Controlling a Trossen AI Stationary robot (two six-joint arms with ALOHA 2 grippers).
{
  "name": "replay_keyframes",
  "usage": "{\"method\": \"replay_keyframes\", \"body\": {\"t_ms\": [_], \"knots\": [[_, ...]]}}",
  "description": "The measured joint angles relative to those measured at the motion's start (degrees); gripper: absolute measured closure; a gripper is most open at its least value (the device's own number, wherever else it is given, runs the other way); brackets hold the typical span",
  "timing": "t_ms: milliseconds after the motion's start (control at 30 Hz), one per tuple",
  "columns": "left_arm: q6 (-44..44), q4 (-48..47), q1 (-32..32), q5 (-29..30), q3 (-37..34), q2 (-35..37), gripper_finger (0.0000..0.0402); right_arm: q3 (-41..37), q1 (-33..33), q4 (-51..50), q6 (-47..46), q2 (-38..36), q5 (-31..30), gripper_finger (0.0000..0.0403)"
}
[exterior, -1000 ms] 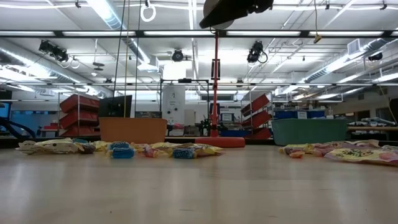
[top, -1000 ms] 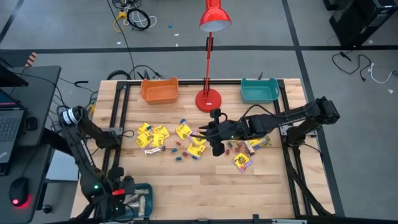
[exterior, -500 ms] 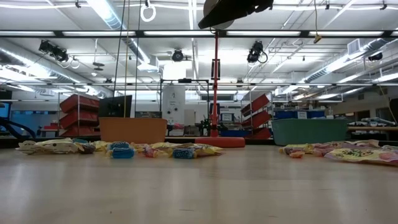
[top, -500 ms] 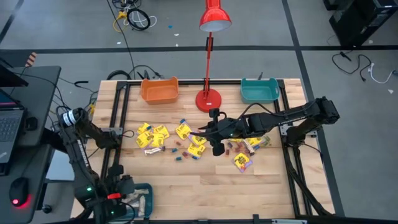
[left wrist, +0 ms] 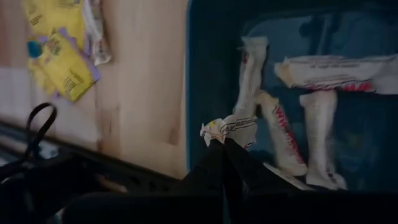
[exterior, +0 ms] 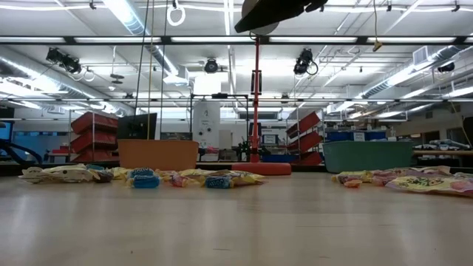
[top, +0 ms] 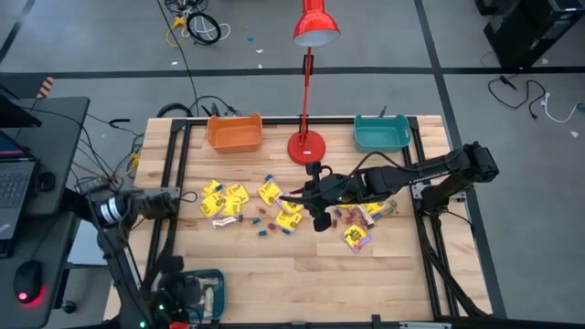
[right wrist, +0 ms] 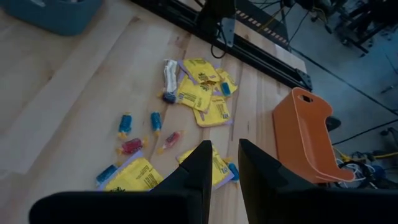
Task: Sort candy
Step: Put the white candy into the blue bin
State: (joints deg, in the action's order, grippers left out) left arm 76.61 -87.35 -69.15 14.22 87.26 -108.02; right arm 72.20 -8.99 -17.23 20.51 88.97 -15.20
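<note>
Candy (top: 265,208): scattered mid-table, mostly 9 o'clock of the right gripper (top: 294,196), whose fingers stand slightly parted, empty, above it. Left gripper (left wrist: 224,144): pinched closed on a pale wrapped sweet (left wrist: 231,128), over the blue bin (top: 203,291) at 7 o'clock.

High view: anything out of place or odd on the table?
Nothing damaged. The candy lies strewn loose mid-table, unsorted, while the orange bin and teal bin look empty. Pale bars already sit in a blue tray at the near left corner.

Candy (top: 274,208) clutters mid-table; lamp base (top: 307,146) blocks the back.
</note>
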Motion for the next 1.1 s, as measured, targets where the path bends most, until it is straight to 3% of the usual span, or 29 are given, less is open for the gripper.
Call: {"method": "replay_keyframes", "body": {"t_ms": [233, 733, 1100], "knots": [[1.86, -2.19, -1.41, 0.21, 2.21, -3.37, 0.0401, 0.0, -0.02, 0.0, -0.85, 0.0, 0.11, 0.0338], [6.68, 0.88, -3.38, 0.26, 2.21, -3.39, 0.04, 0.0, -0.02, 0.0, -1.07, 0.0, 0.42, 0.0338], [9.15, 0.72, -3.36, -3.23, 2.19, -3.37, 0.037, 0.0, -0.02, 0.0, -1.09, 0.0, 1.84, 0.0338]]}}
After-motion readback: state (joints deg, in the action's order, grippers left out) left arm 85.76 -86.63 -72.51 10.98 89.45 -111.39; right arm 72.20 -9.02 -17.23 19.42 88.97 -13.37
